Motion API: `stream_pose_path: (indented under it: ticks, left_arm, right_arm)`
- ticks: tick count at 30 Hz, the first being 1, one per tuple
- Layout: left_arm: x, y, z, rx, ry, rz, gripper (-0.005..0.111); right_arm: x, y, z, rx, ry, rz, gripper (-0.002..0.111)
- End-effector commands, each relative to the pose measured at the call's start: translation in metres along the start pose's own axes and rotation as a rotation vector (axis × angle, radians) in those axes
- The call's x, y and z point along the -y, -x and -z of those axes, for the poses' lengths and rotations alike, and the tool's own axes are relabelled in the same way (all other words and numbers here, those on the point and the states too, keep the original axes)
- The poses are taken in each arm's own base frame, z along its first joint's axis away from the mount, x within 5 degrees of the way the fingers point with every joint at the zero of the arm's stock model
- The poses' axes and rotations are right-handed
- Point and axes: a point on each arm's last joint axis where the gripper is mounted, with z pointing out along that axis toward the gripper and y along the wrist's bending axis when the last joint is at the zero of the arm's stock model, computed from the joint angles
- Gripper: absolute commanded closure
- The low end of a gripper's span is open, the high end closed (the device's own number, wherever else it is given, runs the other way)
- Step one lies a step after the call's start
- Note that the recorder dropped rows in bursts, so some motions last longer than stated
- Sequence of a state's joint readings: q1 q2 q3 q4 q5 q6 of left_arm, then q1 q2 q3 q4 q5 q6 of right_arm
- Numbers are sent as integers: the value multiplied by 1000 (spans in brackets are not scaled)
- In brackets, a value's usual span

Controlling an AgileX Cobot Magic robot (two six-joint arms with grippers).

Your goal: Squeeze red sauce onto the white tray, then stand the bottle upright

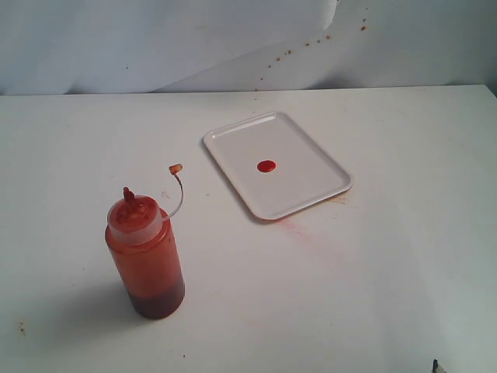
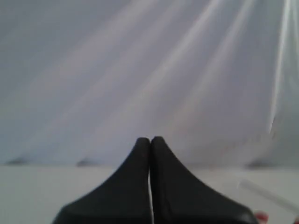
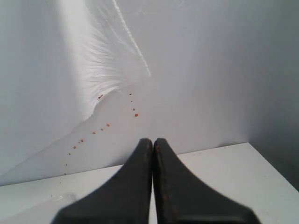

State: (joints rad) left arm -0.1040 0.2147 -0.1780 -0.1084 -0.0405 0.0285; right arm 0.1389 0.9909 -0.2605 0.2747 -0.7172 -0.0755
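The orange-red squeeze bottle [image 1: 145, 255] stands upright on the table at the left of the exterior view, its tethered cap [image 1: 175, 168] hanging off to the side. The white tray [image 1: 276, 163] lies flat further back, with a round dot of red sauce [image 1: 266, 166] near its middle. Neither arm reaches into the exterior view. My left gripper [image 2: 150, 140] is shut with nothing in it, facing the backdrop. My right gripper [image 3: 153, 141] is also shut and empty.
A faint pinkish smear [image 1: 293, 227] marks the table by the tray's near edge. Red splatter spots [image 3: 105, 126] dot the white backdrop. The table's right edge [image 3: 273, 168] shows in the right wrist view.
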Motion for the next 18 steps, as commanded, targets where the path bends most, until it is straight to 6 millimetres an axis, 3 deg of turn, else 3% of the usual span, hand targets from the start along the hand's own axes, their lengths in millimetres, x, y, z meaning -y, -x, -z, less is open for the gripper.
stream_pose_path:
  ticks: [1,12,18]
  left_arm:
    - [0,-30,6,-222,-32,-154,107]
    - [-3,-68,20,-225,-16,-62,107]
    - [-4,-73,24,-279,-15,-65,107]
  right_arm:
    - [2,1,2,16,-10,2,108]
    - [2,1,2,16,-10,2,108]
    - [2,1,2,16,-10,2,108]
